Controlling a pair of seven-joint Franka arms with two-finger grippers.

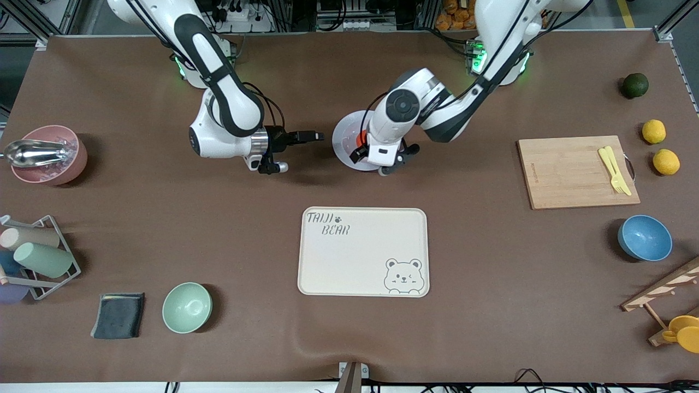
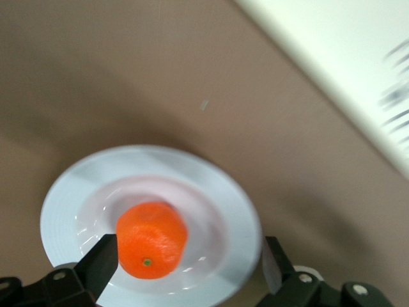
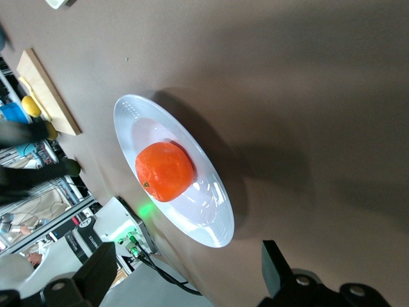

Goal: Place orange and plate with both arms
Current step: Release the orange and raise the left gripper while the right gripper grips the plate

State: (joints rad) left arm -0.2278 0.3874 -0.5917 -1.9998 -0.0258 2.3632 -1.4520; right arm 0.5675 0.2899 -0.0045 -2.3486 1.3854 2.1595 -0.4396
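Front view: the left gripper [image 1: 382, 164] hung over the plate [image 1: 344, 143], hiding most of the orange [image 1: 361, 139]; the right gripper [image 1: 273, 165] hovered beside the plate. Left wrist view: fingers [image 2: 102, 259] spread wide, orange [image 2: 152, 240] resting in the plate's [image 2: 220, 192] well. Right wrist view: fingers [image 3: 96, 268] likewise wide, empty.

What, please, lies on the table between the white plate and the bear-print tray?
Nothing: in the front view only bare brown tablecloth separates the plate from the bear-print tray, which lies nearer the camera.
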